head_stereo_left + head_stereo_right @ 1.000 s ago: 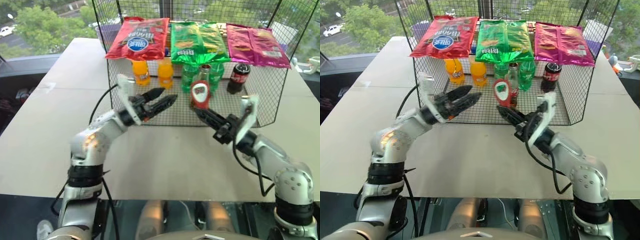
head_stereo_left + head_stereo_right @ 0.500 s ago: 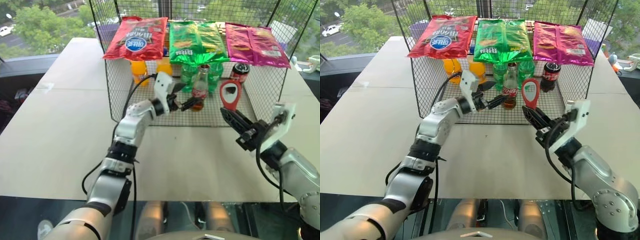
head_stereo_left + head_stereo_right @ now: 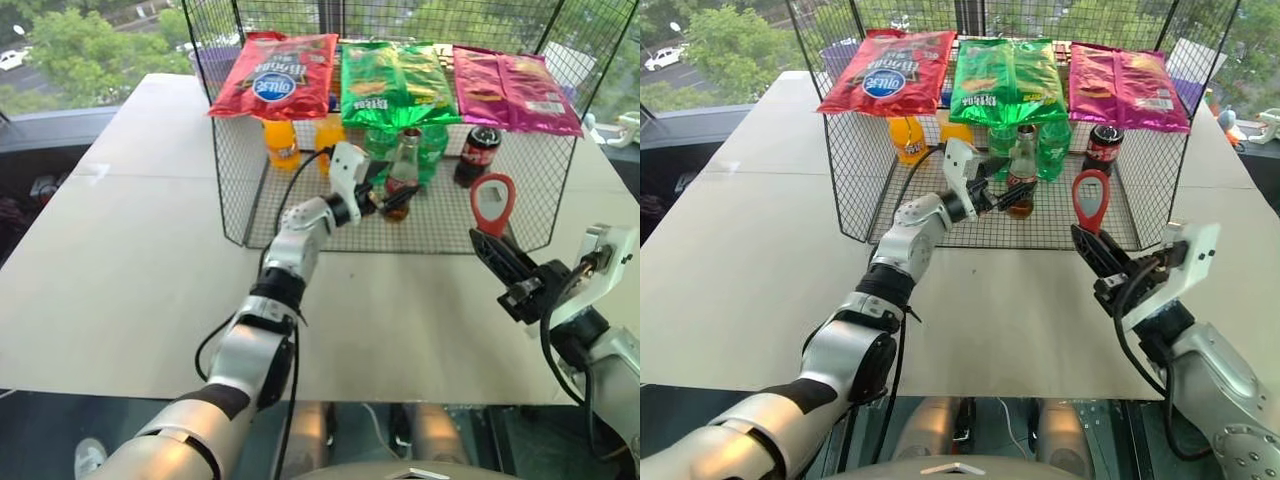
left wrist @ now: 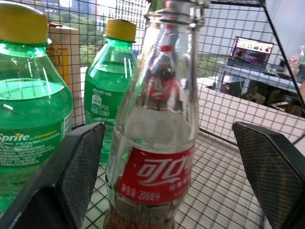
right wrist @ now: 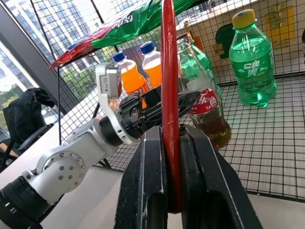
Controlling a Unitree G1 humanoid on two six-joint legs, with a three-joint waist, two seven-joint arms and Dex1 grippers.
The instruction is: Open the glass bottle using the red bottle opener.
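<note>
While the bottle waits uncapped-to-be, the scene from largest to smallest:
Table: pale top across the lower and left frame of the head views
Wire basket: black mesh, upper centre, with chip bags laid over its top and orange bottles, green bottles and a black-capped cola bottle standing inside
Left gripper: reaches into the basket, jaws spread wide, one finger on either side of the bottle, not yet closed on it
Right gripper: lower right of the head views, clamped on the opener's handle, well apart from the bottle
Glass bottle: upright on the basket floor at upper centre, just in front of the green bottles
Red bottle opener: held upright, ring head on top
Step in hand: judged as getting in place to grip the bottle; the opener is ready but idle
Next move calls for: closing the left fingers on the bottle's body, then bringing the ring over the cap and levering up
Left wrist view adds: the gap between each pad and the glass, and the red label close up
Right wrist view adds: the opener edge-on between shut fingers, with the other gripper at the bottle beyond it
</note>
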